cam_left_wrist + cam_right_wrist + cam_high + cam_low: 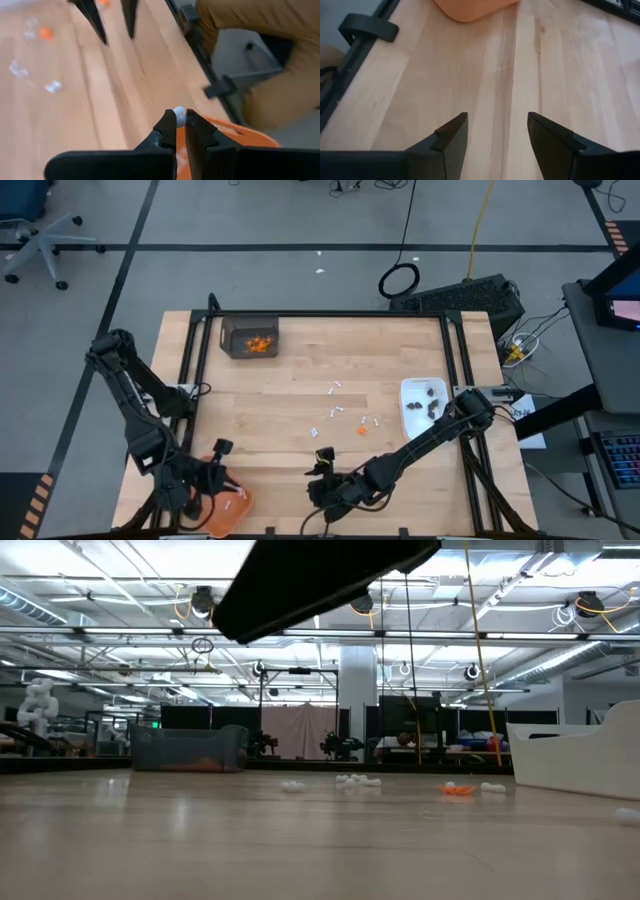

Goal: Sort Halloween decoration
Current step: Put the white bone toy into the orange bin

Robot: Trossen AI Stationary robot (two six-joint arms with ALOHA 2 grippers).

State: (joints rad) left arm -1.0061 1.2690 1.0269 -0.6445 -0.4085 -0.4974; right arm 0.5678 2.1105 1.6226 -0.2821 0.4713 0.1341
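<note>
Left wrist view: a white stick [179, 114] is clamped in the left gripper [180, 125] above the orange tray [240, 136]; release is needed next. At 6 o'clock, the right gripper [497, 131] is held apart, empty.

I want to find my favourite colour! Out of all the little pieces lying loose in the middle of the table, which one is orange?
The single orange bit, lying near the white dish. The other loose pieces, the white sticks, are all pale.
</note>
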